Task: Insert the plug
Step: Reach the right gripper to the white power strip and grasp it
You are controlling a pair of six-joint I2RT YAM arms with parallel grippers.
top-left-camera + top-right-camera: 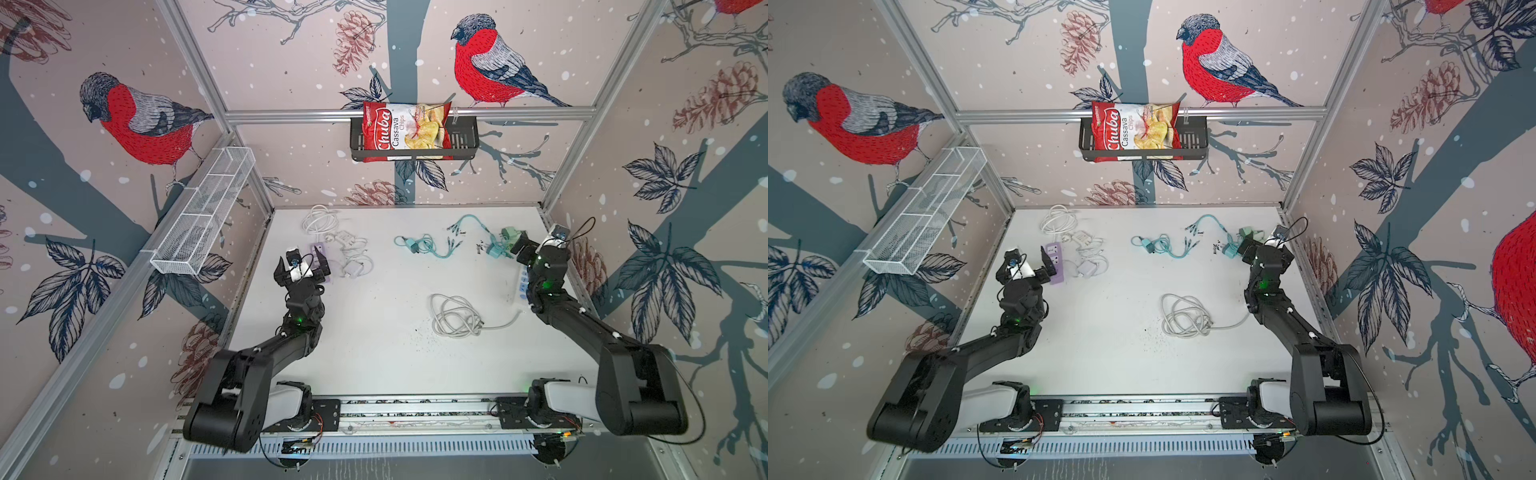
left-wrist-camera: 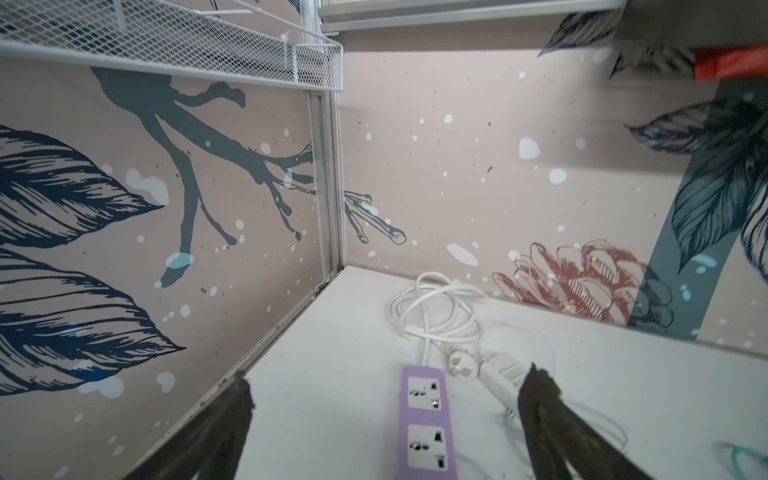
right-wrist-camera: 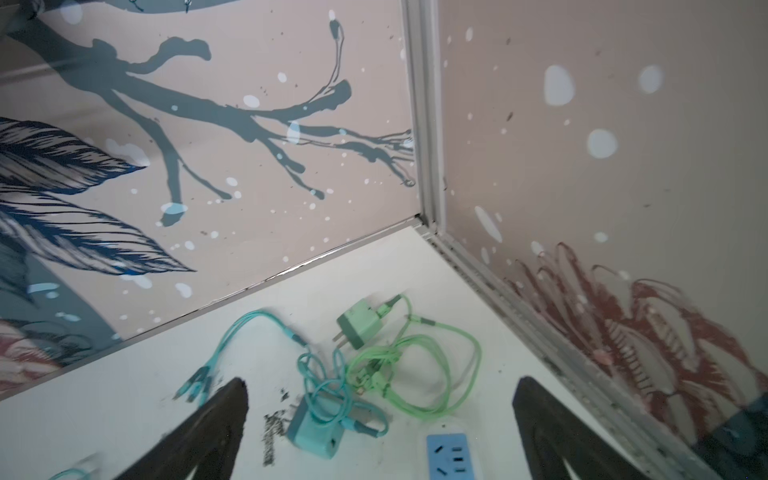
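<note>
left gripper: jaws are sitting wide apart with nothing in them, hanging over the far left part of the table
- right gripper: same deal, jaws are gaping apart and empty, hovering near the far right corner
- plug: the white one is lying loose on the table, just right of the far end of the purple power strip, not in any socket; its white cord is looping away toward the far wall
- purple power strip: lying flat between the left gripper's fingers in the wrist view, two socket panels showing, both empty
- white adapter: resting just right of the plug; there's a label on it but it's coming out too small to read
- teal charger and green charger: lying under the right gripper, cables tangling together
- blue-faced power strip: peeking in just near of them
- grey cable: coiling right of the table's middle
- chips bag: sitting in the black basket on the far wall, reading "Chuba Cassava Chips"
</note>
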